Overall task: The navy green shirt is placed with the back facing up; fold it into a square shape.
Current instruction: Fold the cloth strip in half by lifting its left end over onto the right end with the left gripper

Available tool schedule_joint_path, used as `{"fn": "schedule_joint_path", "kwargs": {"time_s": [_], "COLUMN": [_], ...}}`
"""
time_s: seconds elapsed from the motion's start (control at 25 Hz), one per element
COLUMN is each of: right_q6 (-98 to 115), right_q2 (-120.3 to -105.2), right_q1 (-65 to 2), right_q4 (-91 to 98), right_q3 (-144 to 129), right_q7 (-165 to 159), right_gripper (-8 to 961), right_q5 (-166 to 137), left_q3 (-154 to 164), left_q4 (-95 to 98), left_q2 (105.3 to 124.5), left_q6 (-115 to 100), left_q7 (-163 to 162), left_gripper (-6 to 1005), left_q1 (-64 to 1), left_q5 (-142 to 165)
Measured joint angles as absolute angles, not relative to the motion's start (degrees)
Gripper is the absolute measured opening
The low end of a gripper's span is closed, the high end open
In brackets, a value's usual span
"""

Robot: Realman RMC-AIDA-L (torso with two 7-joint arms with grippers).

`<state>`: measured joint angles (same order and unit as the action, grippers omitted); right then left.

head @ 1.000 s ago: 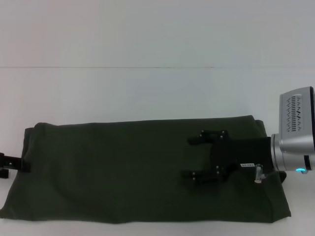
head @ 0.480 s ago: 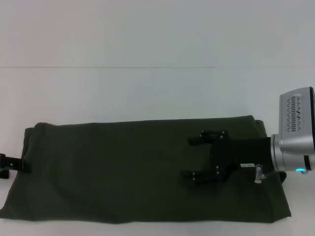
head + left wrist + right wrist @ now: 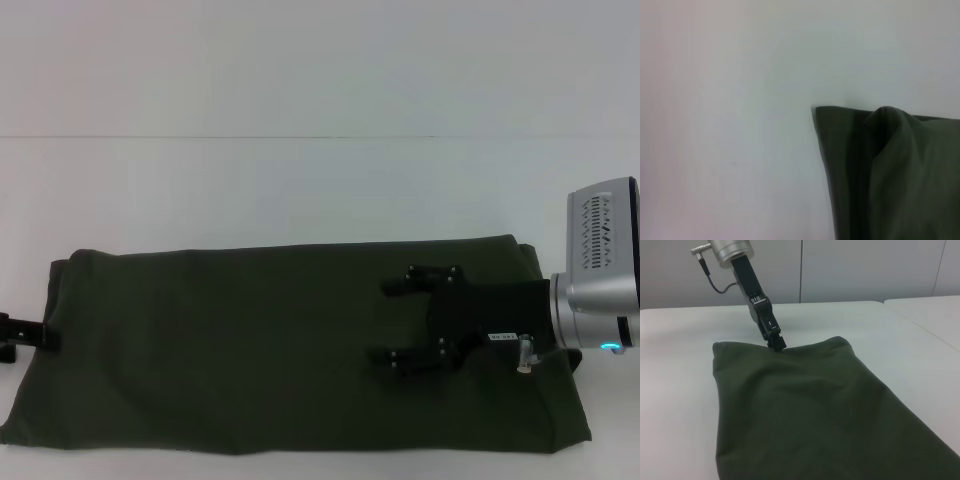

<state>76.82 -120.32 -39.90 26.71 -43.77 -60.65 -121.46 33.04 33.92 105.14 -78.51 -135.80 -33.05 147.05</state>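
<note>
No writing shows on the navy green shirt (image 3: 250, 350). It lies flat on the white desk (image 3: 300, 190), folded into a long band that runs left to right. The right claw (image 3: 392, 322) hovers over its right part, fingers apart. The left claw (image 3: 25, 335) sits at the shirt's left edge; its fingers cannot be made out.

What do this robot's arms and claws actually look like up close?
The right gripper is matte black with two jointed fingers dotted with small pale screws, on a black block carrying a small white label. Behind it sits a silver cylindrical wrist with a vented panel and a glowing blue light. The left gripper is black too, on a slim black link below a silver wrist with a thin dark cable looping out.
</note>
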Motion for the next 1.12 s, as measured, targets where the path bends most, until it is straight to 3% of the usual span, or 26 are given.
{"fn": "schedule_joint_path", "kwargs": {"time_s": [0.92, 1.12], "right_q6": [76.8, 76.8], "right_q2": [-120.32, -120.32], "right_q1": [-39.9, -39.9], "right_q4": [26.6, 26.6], "right_q3": [-43.8, -43.8], "right_q7": [-60.7, -60.7], "right_gripper": [918, 918], "right_q5": [-121.7, -121.7], "left_q3": [32.9, 32.6], "left_q4": [30.6, 30.1], "left_q2": [106.18, 107.23], "left_q6": [-80.6, -81.9], "left_q7": [-136.4, -136.9], "left_gripper": [781, 779], "left_q1": [-35.4, -36.9], "left_q5": [146.8, 146.6]}}
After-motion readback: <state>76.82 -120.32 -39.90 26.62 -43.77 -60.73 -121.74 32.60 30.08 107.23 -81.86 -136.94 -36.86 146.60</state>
